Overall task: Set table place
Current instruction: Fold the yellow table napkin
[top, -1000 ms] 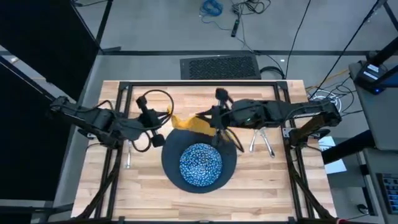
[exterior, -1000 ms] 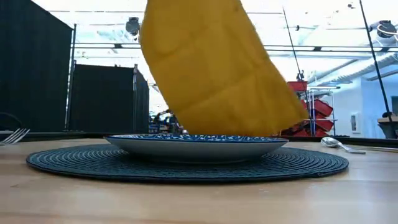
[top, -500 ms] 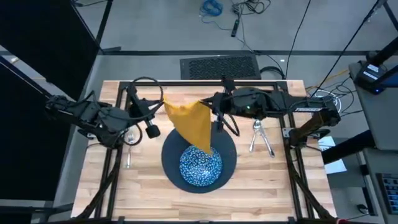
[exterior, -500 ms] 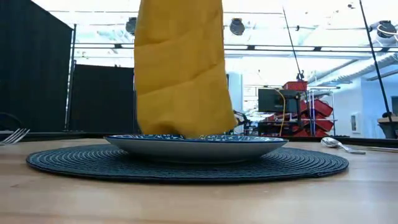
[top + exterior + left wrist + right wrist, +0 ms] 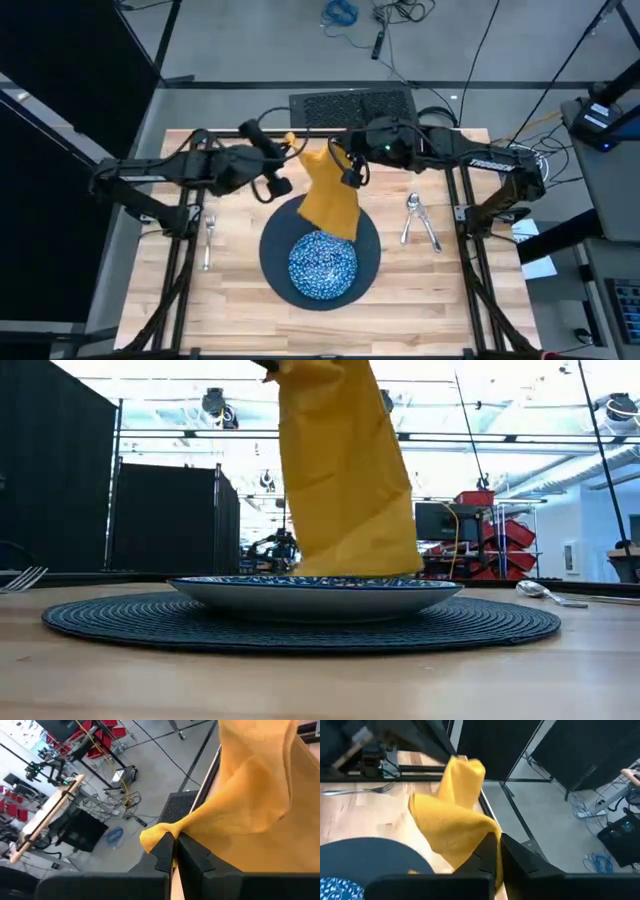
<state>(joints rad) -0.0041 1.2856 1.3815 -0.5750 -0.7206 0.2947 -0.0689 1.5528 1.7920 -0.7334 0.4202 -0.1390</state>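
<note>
Both arms reach in over the far half of the worktop (image 5: 240, 310), and between them hangs the mustard-yellow napkin (image 5: 328, 190). The left claw (image 5: 287, 148) is closed on one top corner of the cloth; in the left wrist view its fingers (image 5: 162, 851) pinch a bunched yellow fold with no gap left. The right claw (image 5: 345, 158) is closed on the other top corner, and the right wrist view shows the cloth draped down from between its dark fingers (image 5: 487, 851). The two claws sit near each other, just inside the far black frame bar, so the room toward that edge is small.

The napkin hangs from them as a tapered sheet over the far part of the dark round placemat (image 5: 280, 280). In the low view its lower hem reaches the rim line of the speckled dish (image 5: 315, 592); whether it touches the dish cannot be told.

The dish lies centred on the placemat, in the middle of the worktop. To the left, the fork (image 5: 209, 232) lies apart from the placemat, close to the left frame rail. To the right, the spoon (image 5: 411, 212) and the knife (image 5: 430, 228) lie together, angled, between the placemat and the right rail. The near strip of planks in front of the placemat is bare wood.
</note>
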